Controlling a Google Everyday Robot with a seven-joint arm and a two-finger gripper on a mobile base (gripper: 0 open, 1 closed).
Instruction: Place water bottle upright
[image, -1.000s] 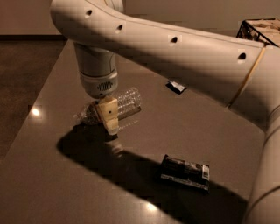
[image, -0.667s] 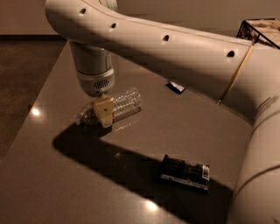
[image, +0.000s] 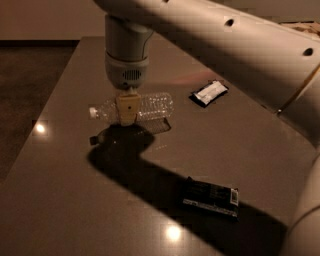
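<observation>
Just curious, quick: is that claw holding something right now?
Claw: closed on the water bottle, held sideways over the table.

Table glossy and smooth; bottle clear ribbed plastic, clamped over the middle left of the table by the matt cream gripper; arm a smooth, matt shell.

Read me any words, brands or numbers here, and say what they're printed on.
None can be read.
water bottle, held sideways in the gripper over the table: label unreadable.
dark snack packet near the front: pale print, too blurred.
white packet farther back: markings too blurred.
</observation>
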